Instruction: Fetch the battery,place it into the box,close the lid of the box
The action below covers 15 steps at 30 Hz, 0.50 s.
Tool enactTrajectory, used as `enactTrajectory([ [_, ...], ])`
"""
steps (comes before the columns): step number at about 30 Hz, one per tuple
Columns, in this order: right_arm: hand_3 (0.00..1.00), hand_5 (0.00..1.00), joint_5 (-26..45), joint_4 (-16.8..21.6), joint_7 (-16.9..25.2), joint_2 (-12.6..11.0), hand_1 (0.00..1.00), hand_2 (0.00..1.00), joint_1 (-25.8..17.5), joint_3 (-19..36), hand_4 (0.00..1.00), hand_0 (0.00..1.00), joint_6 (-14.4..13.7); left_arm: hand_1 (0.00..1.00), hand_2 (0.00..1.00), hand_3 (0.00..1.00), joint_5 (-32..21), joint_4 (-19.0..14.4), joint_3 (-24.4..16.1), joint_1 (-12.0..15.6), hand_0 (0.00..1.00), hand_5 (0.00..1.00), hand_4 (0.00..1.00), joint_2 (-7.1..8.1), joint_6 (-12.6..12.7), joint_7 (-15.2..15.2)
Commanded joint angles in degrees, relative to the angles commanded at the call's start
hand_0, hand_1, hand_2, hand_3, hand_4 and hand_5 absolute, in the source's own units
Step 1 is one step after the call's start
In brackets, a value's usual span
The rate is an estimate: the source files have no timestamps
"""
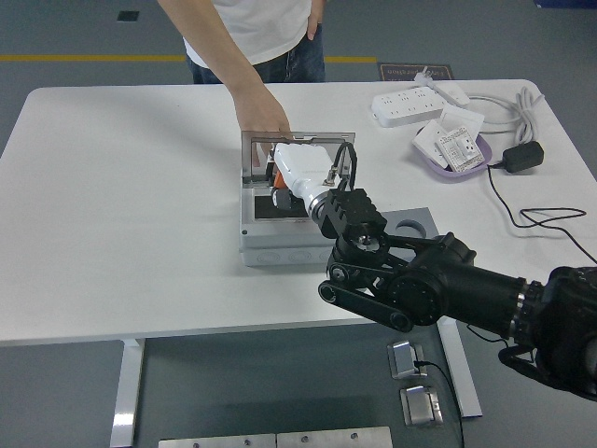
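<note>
Head view: your right hand (pixel 297 177) sits over the open box (pixel 289 229), white shell toward the camera; its grip can't be read from here. An orange-and-black piece at the hand's fingers, likely the battery, is up by the lid's hinge side. Step in hand: placing. A person's hand (pixel 264 119) rests on the upright lid (pixel 256 149). Left arm not seen.

Next: let go, lift clear of the lid's swing, then close it. Mind the person's hand.

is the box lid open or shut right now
Open: the lid stands upright behind the grey box, a person's hand at its top edge.
</note>
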Motion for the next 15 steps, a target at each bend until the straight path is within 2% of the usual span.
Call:
enactTrajectory([
  [2,0.311,0.002,0.1,0.0,0.1,0.0,0.285,0.292,0.0,-0.3,0.010,0.251,0.0,0.708,0.631,0.602,0.0,0.0,0.0,0.0,0.633,0.480,0.606,0.00,0.0,0.0],
  [3,0.424,0.036,0.2,0.0,0.1,0.0,0.357,0.369,0.0,-0.4,0.176,0.376,0.0,0.708,0.631,0.602,0.0,0.0,0.0,0.0,0.633,0.481,0.607,0.01,0.0,0.0],
  [8,0.424,0.036,0.6,-0.1,0.3,0.0,0.357,0.369,-0.2,-1.0,0.176,0.376,-0.1,0.708,0.631,0.602,0.1,0.0,-0.1,0.0,0.633,0.481,0.607,-0.01,0.0,0.0],
  [9,0.485,0.165,0.6,-0.1,0.3,0.0,0.394,0.414,-0.2,-1.0,0.458,0.447,-0.1,0.708,0.631,0.602,0.1,0.0,-0.1,0.0,0.633,0.480,0.605,-0.02,0.0,0.0],
  [14,0.485,0.165,0.6,0.0,0.4,0.0,0.394,0.414,-0.3,-0.9,0.458,0.447,-0.2,0.708,0.631,0.602,0.3,0.0,-0.2,0.1,0.633,0.480,0.605,-0.01,0.0,0.1],
  [15,0.507,0.159,0.6,0.0,0.4,0.0,0.405,0.431,-0.3,-0.9,0.561,0.448,-0.1,0.708,0.630,0.601,0.3,0.0,-0.3,0.1,0.633,0.479,0.604,0.00,0.0,0.1],
])
